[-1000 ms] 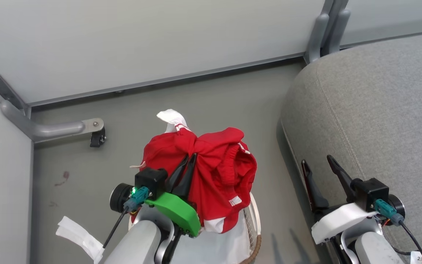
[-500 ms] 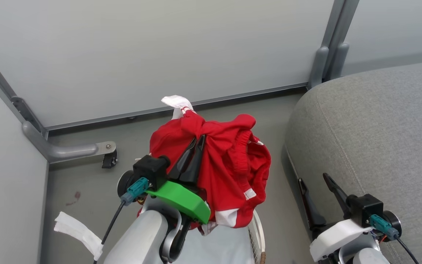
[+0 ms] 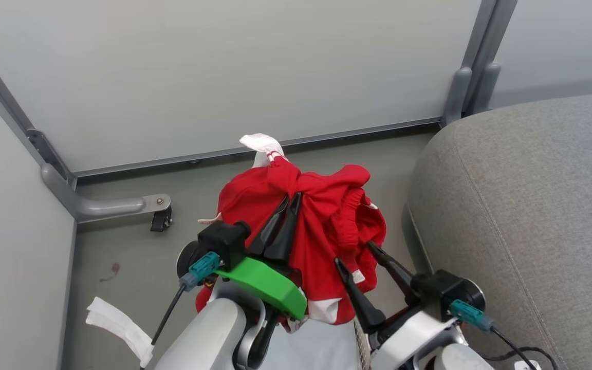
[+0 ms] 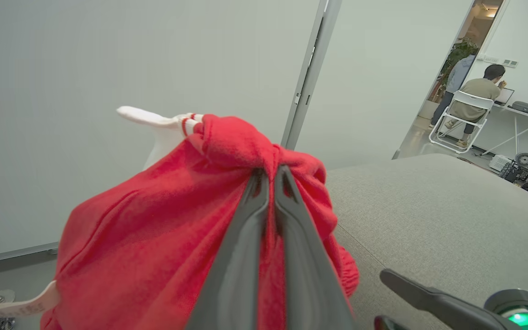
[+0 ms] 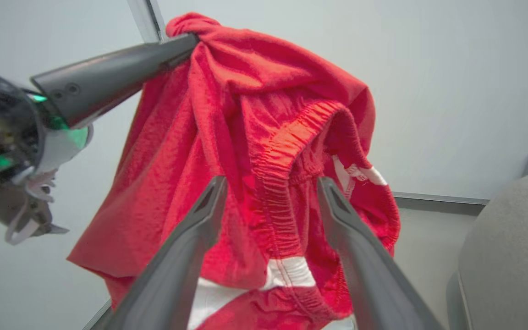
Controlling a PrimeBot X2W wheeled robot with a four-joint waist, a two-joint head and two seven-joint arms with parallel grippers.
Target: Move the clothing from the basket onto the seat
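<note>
Clothing [image 3: 321, 226] is up in the air, a bunched red bundle with a white cuff [image 3: 261, 144] poking out at its 12 o'clock; the left gripper [image 3: 292, 198] has both fingers pressed together on a fold near the top, pinching the fabric and carrying the weight; the bundle droops above the basket [image 3: 358, 336], whose perforated wall peeks out at 6 o'clock beside the pale liner [image 3: 314, 349]; whether the lowest hem touches that liner cannot be told. The right gripper [image 3: 352, 253] sits at the bundle's 5 o'clock, fingers spread wide; the elastic waistband [image 5: 287, 178] shows between them in the right wrist view, not clamped; the seat [image 3: 522, 205] lies at 3 o'clock, close by; the garment hangs beside it, not on it.
</note>
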